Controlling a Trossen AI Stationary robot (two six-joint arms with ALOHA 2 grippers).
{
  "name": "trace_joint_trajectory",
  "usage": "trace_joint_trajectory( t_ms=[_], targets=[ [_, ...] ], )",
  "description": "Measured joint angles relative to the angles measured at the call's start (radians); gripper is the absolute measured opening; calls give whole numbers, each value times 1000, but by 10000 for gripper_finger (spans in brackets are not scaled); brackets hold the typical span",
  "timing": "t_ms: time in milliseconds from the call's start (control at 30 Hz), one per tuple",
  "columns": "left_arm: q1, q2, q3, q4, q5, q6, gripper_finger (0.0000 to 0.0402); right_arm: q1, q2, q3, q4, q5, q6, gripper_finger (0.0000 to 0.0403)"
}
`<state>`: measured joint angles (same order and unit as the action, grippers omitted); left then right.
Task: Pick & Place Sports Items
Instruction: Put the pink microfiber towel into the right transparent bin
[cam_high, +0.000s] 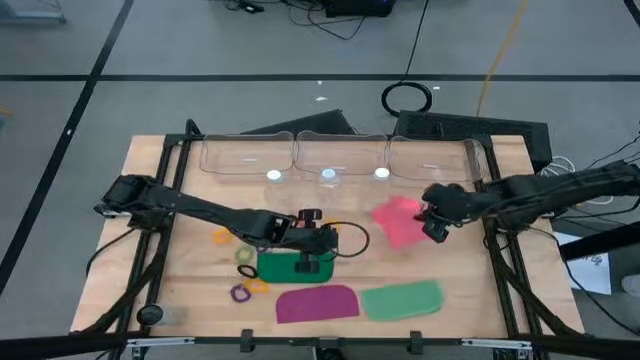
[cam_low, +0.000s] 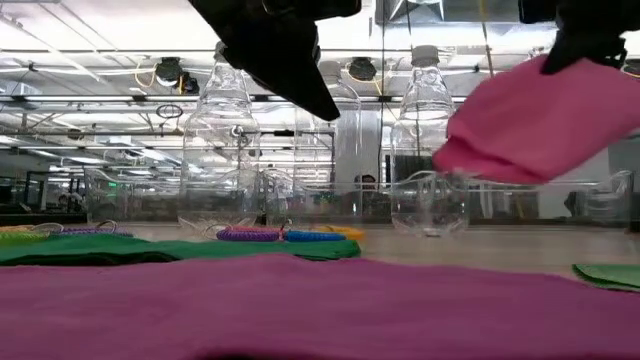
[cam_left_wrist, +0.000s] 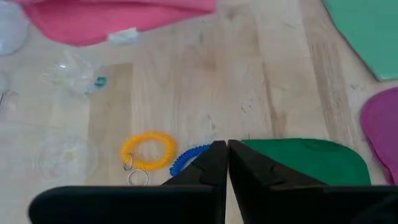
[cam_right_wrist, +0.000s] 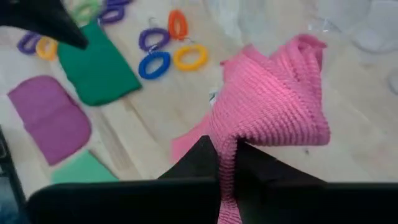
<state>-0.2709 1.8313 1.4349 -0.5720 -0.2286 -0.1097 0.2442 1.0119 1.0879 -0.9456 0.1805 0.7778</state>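
Right gripper (cam_right_wrist: 225, 152) fingers pinch pink piece (cam_right_wrist: 273, 99), lifted off tabletop (cam_high: 470, 250). Left gripper (cam_left_wrist: 227, 155) fingers pressed together, empty, above dark green piece (cam_left_wrist: 311, 158), well apart from pink piece.

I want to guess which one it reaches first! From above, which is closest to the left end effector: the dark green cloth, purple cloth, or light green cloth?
1. Dark green cloth, right beneath the left end effector.
2. Purple cloth, along the front edge.
3. Light green cloth, front right.

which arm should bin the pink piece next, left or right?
Right. Its pincer is shut on the pink piece, lifted near the clear bins. Left pincer is shut, empty, over the dark green piece.
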Motion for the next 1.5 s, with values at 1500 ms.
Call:
trace_joint_trajectory(
  t_ms=[1500],
  targets=[
    [27, 0, 0, 87, 1, 37, 19, -1215, 217, 213, -102, -316, -650, 0]
  ],
)
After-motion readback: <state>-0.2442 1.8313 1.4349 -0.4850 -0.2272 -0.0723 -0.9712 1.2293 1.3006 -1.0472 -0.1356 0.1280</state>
